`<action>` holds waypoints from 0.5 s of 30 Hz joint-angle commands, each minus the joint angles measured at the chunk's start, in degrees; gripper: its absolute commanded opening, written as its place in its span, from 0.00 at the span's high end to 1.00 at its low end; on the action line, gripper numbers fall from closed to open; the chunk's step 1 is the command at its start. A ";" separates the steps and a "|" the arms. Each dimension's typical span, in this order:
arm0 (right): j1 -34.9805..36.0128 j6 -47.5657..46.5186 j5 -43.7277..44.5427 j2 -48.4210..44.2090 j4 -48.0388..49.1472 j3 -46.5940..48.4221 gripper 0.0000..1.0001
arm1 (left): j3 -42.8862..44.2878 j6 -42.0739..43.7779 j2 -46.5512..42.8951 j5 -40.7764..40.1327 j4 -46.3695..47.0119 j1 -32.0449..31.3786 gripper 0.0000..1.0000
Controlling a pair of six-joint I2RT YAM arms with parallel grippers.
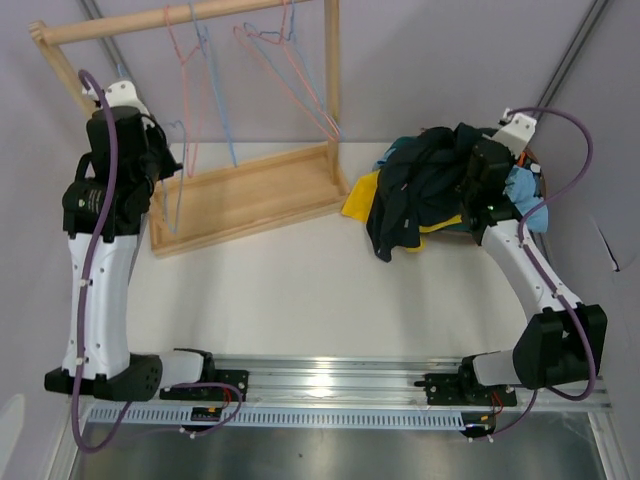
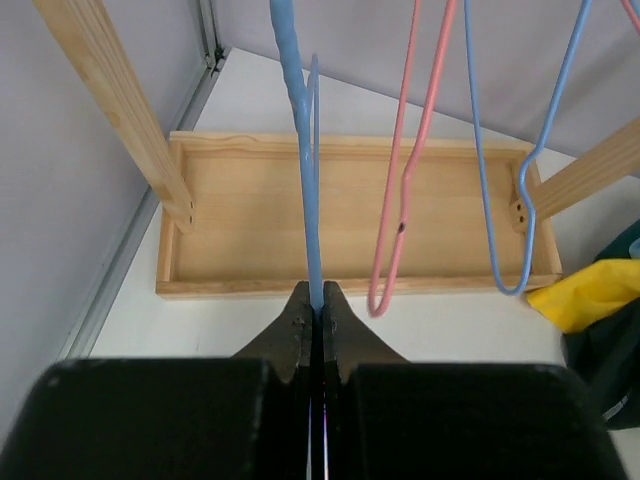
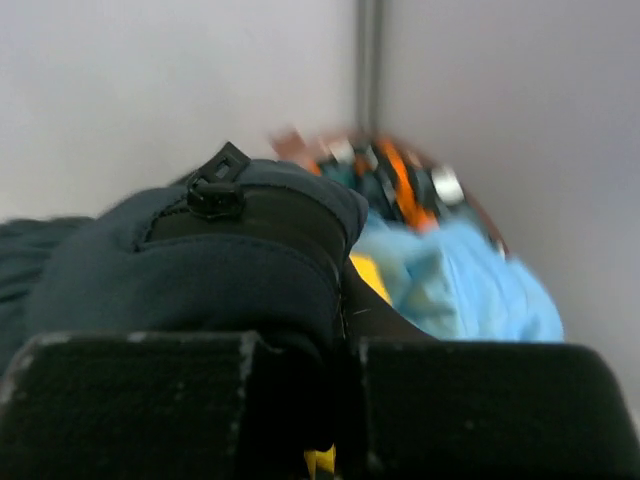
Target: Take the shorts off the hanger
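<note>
The shorts lie in a heap (image 1: 420,190) at the back right of the table: black ones on top, yellow (image 1: 362,197) at the left edge, light blue (image 1: 522,185) on the right. My right gripper (image 1: 478,175) is in the air above that heap. In the right wrist view it (image 3: 345,300) is shut on the black shorts (image 3: 230,260), with light blue (image 3: 450,290), yellow and orange-patterned cloth behind. My left gripper (image 2: 318,300) is shut on a bare blue hanger (image 2: 308,180) in front of the wooden rack; it also shows in the top view (image 1: 160,165).
The wooden rack has a top rod (image 1: 180,18) and a tray base (image 1: 250,195) at the back left. Bare pink (image 2: 405,190) and blue (image 2: 500,200) hangers dangle from the rod. A grey wall runs close behind and to the right of the heap.
</note>
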 commanded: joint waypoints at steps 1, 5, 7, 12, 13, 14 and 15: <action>-3.66 8.87 5.44 -2.01 -2.71 -4.73 1.00 | 8.42 1.97 3.89 -4.04 1.38 0.50 1.00; -9.46 16.62 -1.02 -1.31 -10.89 -6.75 0.09 | 13.53 2.32 7.23 -4.30 0.59 0.59 1.00; -10.26 19.08 -3.51 -2.36 -12.22 -8.24 0.01 | 16.42 2.59 8.55 -5.18 0.50 0.59 1.00; -10.26 23.22 -11.16 -6.93 -11.44 -16.85 0.01 | 24.33 3.73 14.07 -6.85 -1.08 0.59 1.00; -9.30 24.27 -12.91 -7.89 -11.17 -18.17 0.00 | 25.12 3.90 14.96 -6.85 -1.34 0.59 1.00; -8.42 24.63 -13.19 -9.47 -10.91 -20.88 0.01 | 28.53 4.17 15.84 -6.76 -1.52 0.59 1.00; -7.37 24.80 -13.28 -10.27 -10.21 -22.13 0.00 | 29.43 4.17 16.63 -6.68 -1.87 0.59 1.00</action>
